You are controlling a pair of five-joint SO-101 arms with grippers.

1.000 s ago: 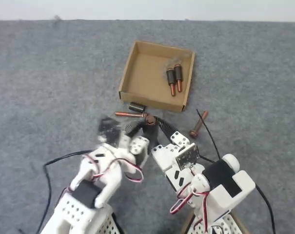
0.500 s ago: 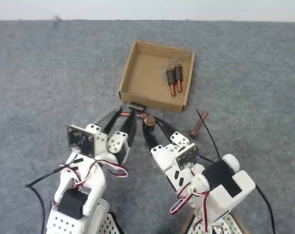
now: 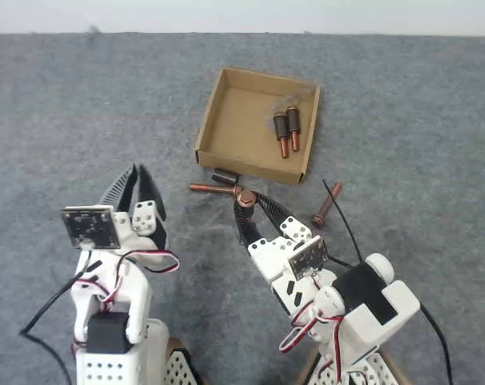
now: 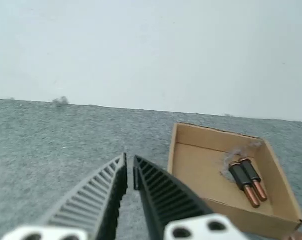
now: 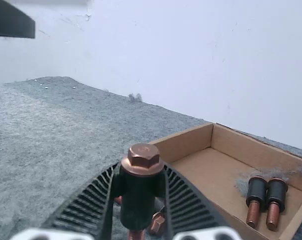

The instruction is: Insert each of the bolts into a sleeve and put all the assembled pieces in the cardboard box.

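Progress: two finished pieces in cardboard box. Right gripper clamped on third piece, bolt in sleeve, near box. Left gripper nearly closed, empty. Loose on carpet: near bolt, spare sleeve, far bolt.

A grey, carpet-like covering spreads across the whole surface. Its nap is coarse and faintly mottled under soft, even light that throws only weak shadows. Along the far edge the surface meets a plain white wall at a straight seam. In the left wrist view the wall rises from that seam as a bare, pale expanse. A small tuft of lint sits at the far left, right against the seam. In the right wrist view the wall carries a few faint scuffs, and a fleck of fluff lies at its foot.
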